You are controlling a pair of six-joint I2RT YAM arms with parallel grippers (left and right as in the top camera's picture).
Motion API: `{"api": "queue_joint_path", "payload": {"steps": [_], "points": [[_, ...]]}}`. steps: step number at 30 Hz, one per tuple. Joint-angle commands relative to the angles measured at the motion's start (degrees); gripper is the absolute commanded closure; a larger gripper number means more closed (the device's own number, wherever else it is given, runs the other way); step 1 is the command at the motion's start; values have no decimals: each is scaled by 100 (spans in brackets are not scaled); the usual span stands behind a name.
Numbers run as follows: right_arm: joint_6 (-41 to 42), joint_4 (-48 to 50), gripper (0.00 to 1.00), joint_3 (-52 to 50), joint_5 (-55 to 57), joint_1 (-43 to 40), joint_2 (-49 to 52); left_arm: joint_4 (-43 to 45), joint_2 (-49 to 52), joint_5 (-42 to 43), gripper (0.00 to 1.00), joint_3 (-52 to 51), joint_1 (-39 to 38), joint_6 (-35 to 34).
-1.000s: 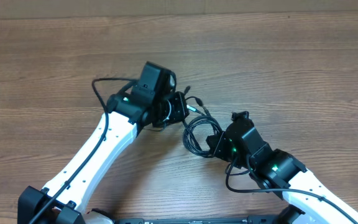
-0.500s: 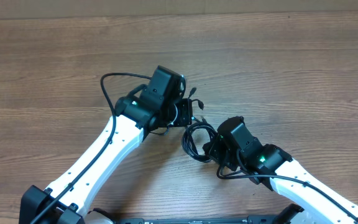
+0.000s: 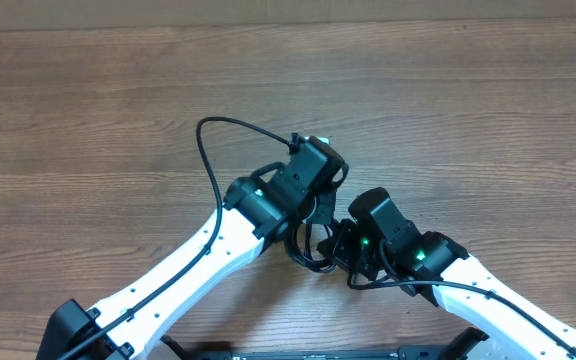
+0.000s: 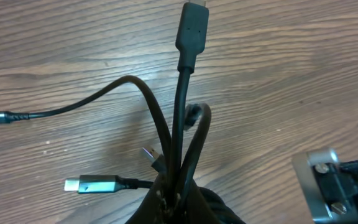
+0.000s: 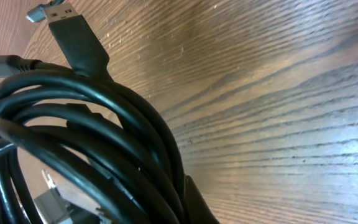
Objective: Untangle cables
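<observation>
Overhead view: two white arms meet near the middle of a wooden table (image 3: 488,110), the left arm reaching in from the near left and the right arm from the near right. The cables (image 3: 306,252) form a small black bundle of loops between the two arm heads, on the near side of them. A thicker black arm wire (image 3: 213,140) arches over the far-left side of the left arm.

Left gripper (image 3: 318,208): the jaws are closed tight on several strands of the cables. In the left wrist view these strands (image 4: 180,124) rise in a pinched sheaf from the left gripper (image 4: 174,202) at the near edge of the picture and fan out above the table. One strand ends in a black plug (image 4: 192,28) at the far edge. Another ends in a silvery plug tip (image 4: 82,185) lying left of the sheaf. A third runs off to the left.

Right gripper (image 3: 342,243): it sits just right of the bundle, touching it, with the jaws closed on the cables. In the right wrist view the coil (image 5: 92,124) fills the left half of the picture, very close to the lens, and hides most of the fingers. A black plug with a silvery tip (image 5: 73,34) sticks out at the far left of the coil.
</observation>
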Motion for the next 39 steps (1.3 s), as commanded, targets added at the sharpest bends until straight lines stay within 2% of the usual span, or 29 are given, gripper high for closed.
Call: {"api": "queue_joint_path", "payload": {"steps": [1, 7, 8, 9, 12, 13, 15, 16, 20, 25, 29, 35, 39], "points": [[-61, 96, 96, -20, -345, -13, 22, -125, 17, -361, 96, 52, -72, -111], [-85, 103, 96, -17, -901, -407, 22, -337, 52, -490, 95, -7, -61, -118], [-85, 103, 96, -17, -1001, -498, 22, -334, 52, -492, 89, -15, -61, -118], [-85, 105, 96, -20, -1095, -586, 22, -334, 52, -492, 76, -15, -61, -118], [-83, 120, 96, -17, -1237, -750, 22, -291, 52, -498, 28, -15, -59, -118], [-83, 122, 96, -17, -1244, -772, 22, -260, 52, -507, 17, -15, -44, -116], [-81, 155, 96, -17, -1250, -774, 22, -201, 48, -503, 4, 2, 50, -118], [-83, 227, 92, -17, -1303, -774, 22, -203, 48, -501, 0, 37, 127, -118], [-79, 811, 86, -17, -1617, -772, 22, -411, 7, -214, 0, 319, 608, -127], [153, 1102, 87, -17, -1681, -774, 22, -837, -26, 713, 0, 721, 1355, -387], [1300, 1097, 96, -20, -1513, -774, 22, -1198, -28, 1484, 0, 852, 1952, -581], [2739, 1084, 96, -20, -1108, -774, 22, -1915, -26, 2612, 0, 850, 2669, -914], [3679, 1040, 96, -20, -708, -774, 22, -2317, -26, 3211, 1, 850, 2758, -916]]}}
